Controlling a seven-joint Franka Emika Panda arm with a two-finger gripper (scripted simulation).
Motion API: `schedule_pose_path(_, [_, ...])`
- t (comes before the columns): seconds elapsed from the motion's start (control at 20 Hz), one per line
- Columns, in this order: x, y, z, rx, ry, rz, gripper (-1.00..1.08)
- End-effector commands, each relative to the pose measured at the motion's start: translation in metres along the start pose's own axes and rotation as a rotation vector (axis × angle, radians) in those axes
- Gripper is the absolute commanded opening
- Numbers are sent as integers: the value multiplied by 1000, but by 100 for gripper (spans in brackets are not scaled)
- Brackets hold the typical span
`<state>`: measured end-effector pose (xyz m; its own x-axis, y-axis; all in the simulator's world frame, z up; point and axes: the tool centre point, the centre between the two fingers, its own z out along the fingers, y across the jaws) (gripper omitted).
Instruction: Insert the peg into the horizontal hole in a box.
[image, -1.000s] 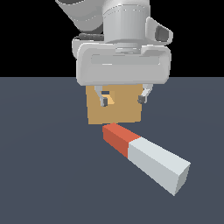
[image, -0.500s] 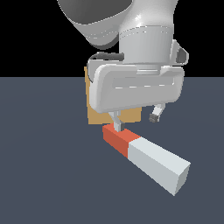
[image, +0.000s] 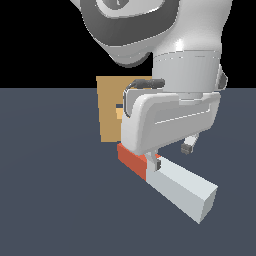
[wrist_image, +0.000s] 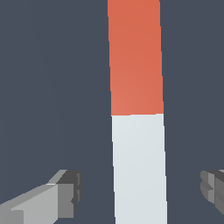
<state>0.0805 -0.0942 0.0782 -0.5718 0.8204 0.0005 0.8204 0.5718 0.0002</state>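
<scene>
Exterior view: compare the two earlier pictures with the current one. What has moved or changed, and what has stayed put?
The gripper has come down from in front of the box and swung round, so its open fingers now straddle the peg near where red meets grey-white. Nothing has been gripped yet: gaps show on both sides in the wrist view. The peg and box have not moved.

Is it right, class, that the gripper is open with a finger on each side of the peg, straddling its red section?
Not quite. The gripper is open with a finger on each side of the peg, but it straddles the pale grey-white section, just past the red. The wrist view shows this.
</scene>
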Motion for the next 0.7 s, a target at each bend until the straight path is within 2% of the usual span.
schedule_pose_path(0.0, [-4,2,3,0,0,-21,100])
schedule_pose_path(0.4, [-6,3,7,0,0,-31,100])
schedule_pose_path(0.65, [-5,3,24,0,0,-32,100])
